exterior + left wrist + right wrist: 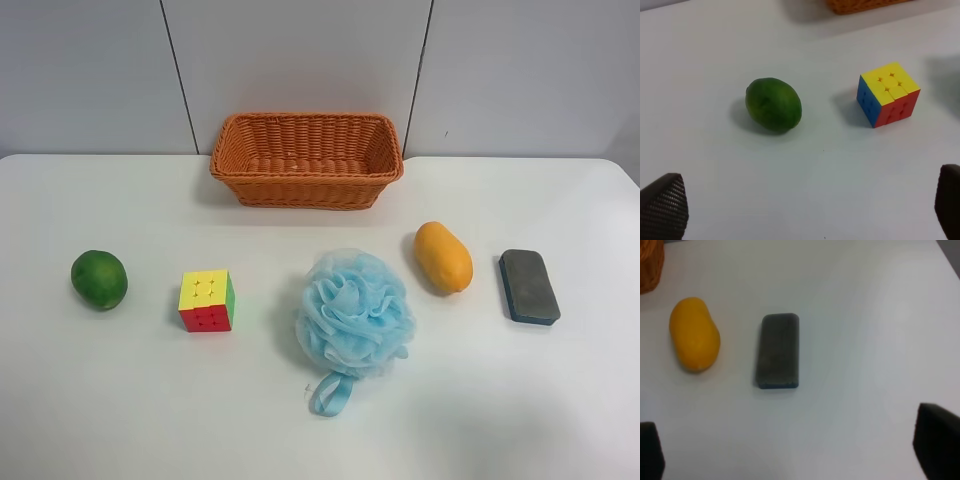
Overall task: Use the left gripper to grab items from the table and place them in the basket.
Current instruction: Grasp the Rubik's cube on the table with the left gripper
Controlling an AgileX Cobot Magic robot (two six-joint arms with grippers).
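The left gripper [805,210] hangs above the table [120,400], fingers spread wide and holding nothing, near the green fruit [99,279] and cube [207,300]. The pouf [354,315], mango [443,257] and sponge [528,286] lie in the same row, apart from the basket [300,190]. The right gripper [792,447] is also spread wide.

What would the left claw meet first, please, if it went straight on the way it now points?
Probably bare table: the open left claw points at the gap between the green fruit and the puzzle cube. Depth is unclear; the fruit lies nearest that line.
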